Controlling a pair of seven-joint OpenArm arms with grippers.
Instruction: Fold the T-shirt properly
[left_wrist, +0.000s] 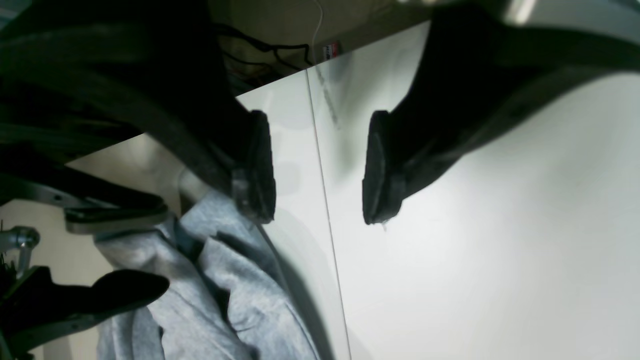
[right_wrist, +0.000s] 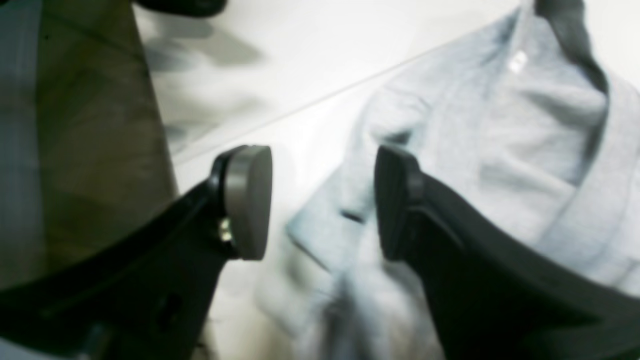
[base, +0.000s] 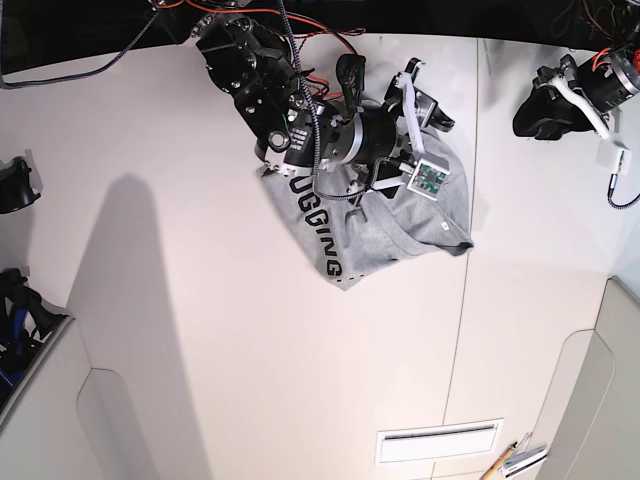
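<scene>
Lettering: the black block letters (base: 318, 228) face up on the near-left part of the T-shirt in the base view, so the printed side can guide how the cloth is turned, though creases break up the word.
T-shirt: the grey T-shirt (base: 383, 232) lies bunched on the white table (base: 250, 370), beneath the right arm; it probably needs spreading flat before any fold will come out square.
Table seam: the thin line (base: 457, 345) runs beside and under the cloth's edge, a possible straight reference for squaring it.
Right gripper: its fingers (right_wrist: 247, 202) stand spread, one over bare table and one over the wrinkled cloth, with nothing clearly pinched; that straddle would suit taking an edge or a ridge.
Right arm: it (base: 335, 130) reaches across the shirt, likely to get at the far folds; closing on several layers could drag the whole heap.
Left gripper: its fingers (left_wrist: 320, 167) are apart and empty above bare table, well apart from the shirt in the base view, presumably leaving the other arm room.
</scene>
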